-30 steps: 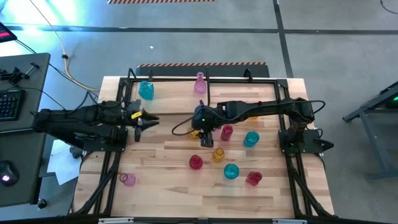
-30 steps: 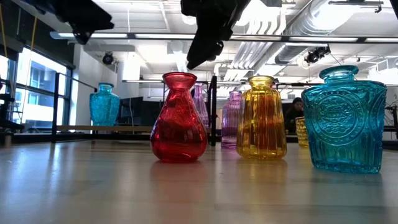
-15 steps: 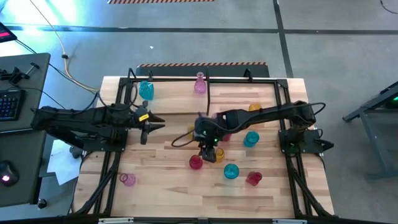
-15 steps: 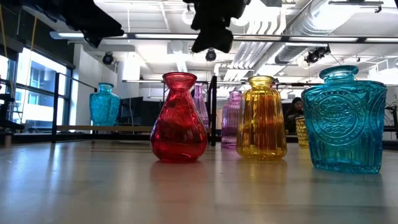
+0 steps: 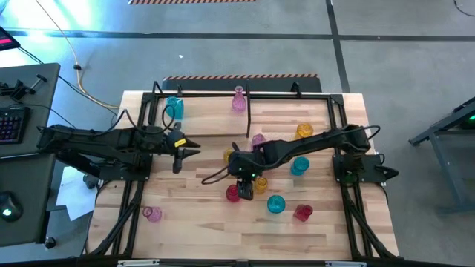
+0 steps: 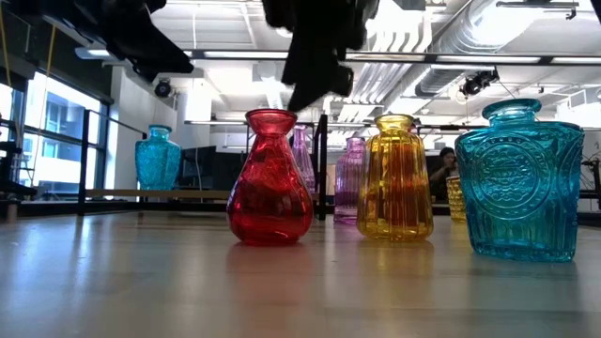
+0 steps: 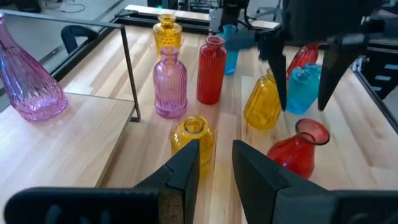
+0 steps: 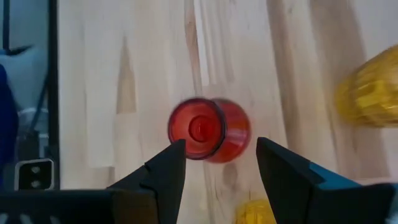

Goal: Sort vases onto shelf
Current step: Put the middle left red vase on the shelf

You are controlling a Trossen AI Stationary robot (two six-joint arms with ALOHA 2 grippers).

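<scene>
High view: right gripper (image 5: 241,185) has shifted down to centre frame, fingers apart over red vase (image 5: 233,193); pickup next.

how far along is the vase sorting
Early. Done: a cyan vase and a pink vase stand on the shelf. In hand: the right gripper hangs open above the red bulbous vase, not gripping it. The left gripper hovers empty near a small yellow vase. Left: the other vases on the tabletop, including two pink ones.
</scene>
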